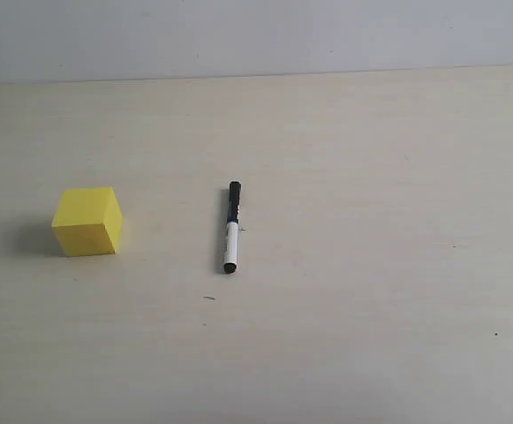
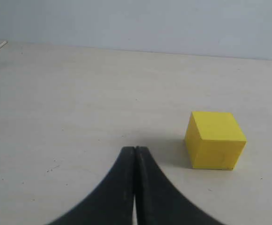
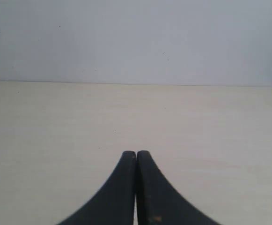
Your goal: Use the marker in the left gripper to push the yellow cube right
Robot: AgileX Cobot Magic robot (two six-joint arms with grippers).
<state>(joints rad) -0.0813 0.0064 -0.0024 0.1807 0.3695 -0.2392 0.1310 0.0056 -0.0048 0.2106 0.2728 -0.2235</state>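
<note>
Hovering with the left gripper (image 2: pixel 135 154) clenched empty near the yellow cube (image 2: pixel 215 139), toward the table (image 1: pixel 371 265)'s left edge, with the marker (image 1: pixel 231 228) lying loose mid-table, well apart. Seemingly sitting at pickup stage: needing unclenching, reaching rightward, grasping the marker.

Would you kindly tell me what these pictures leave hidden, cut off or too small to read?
- Print on the marker: too small to read, exterior view.
- left tool: the left wrist view's edge cuts off all but its shut tips; outside the exterior view.
- right tool: likewise in the right wrist view.
- yellow cube: rear faces hidden by its own bulk, both views.
</note>
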